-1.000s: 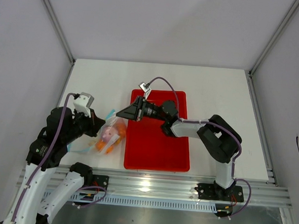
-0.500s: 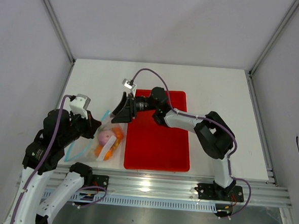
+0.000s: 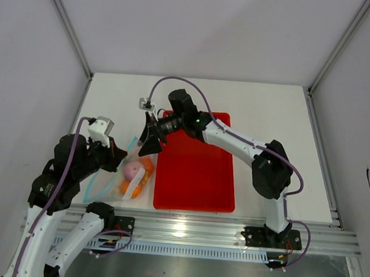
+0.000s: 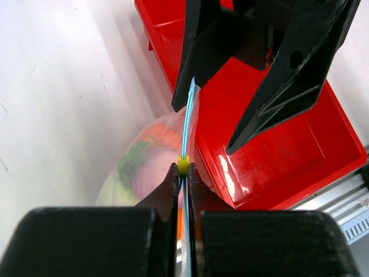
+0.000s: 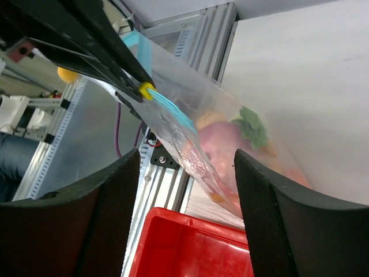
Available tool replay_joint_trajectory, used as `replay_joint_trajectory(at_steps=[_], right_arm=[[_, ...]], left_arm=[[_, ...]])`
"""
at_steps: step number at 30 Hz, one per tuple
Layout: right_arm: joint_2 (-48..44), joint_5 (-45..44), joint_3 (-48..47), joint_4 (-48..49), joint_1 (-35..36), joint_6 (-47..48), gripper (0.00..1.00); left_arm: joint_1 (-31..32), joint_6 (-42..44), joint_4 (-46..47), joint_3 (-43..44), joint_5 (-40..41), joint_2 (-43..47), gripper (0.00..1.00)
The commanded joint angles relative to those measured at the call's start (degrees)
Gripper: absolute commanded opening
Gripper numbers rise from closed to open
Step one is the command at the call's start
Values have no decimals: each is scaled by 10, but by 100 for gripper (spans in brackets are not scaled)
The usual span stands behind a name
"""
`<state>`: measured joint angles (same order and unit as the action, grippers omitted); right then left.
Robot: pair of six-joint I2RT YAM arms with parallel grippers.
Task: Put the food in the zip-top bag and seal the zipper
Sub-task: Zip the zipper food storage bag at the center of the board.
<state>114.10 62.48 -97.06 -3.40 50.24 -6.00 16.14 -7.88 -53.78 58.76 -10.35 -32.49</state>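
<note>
The zip-top bag (image 3: 127, 174) lies left of the red tray, with pink, orange and green food (image 3: 134, 171) showing through it. My left gripper (image 3: 112, 154) is shut on the blue zipper (image 4: 187, 124), just behind a small yellow piece (image 4: 183, 164) on the strip. My right gripper (image 3: 148, 136) is open, and its fingers (image 4: 196, 57) straddle the far end of the bag's mouth. In the right wrist view the bag (image 5: 216, 144) hangs between my open right gripper (image 5: 185, 158), with the zipper (image 5: 173, 112) running up to the left fingers (image 5: 86, 34).
The red tray (image 3: 195, 177) sits in the middle of the white table, right against the bag, and no food shows in it. The aluminium rail (image 3: 186, 229) runs along the table's near edge.
My right gripper has opened and turned beside the bag's mouth. My left gripper keeps its hold on the zipper and has barely moved.
</note>
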Motion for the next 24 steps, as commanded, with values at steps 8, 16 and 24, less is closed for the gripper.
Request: replay_joint_trajectory(at_steps=[8, 16, 24], right_arm=[[38, 55, -127, -136, 23, 93, 52], [58, 51, -159, -168, 37, 107, 43], [89, 21, -212, -210, 55, 124, 16]], left_arm=[[-1, 11, 11, 18, -22, -6, 1], [-1, 9, 12, 18, -27, -7, 1], [-1, 9, 13, 15, -27, -7, 1]])
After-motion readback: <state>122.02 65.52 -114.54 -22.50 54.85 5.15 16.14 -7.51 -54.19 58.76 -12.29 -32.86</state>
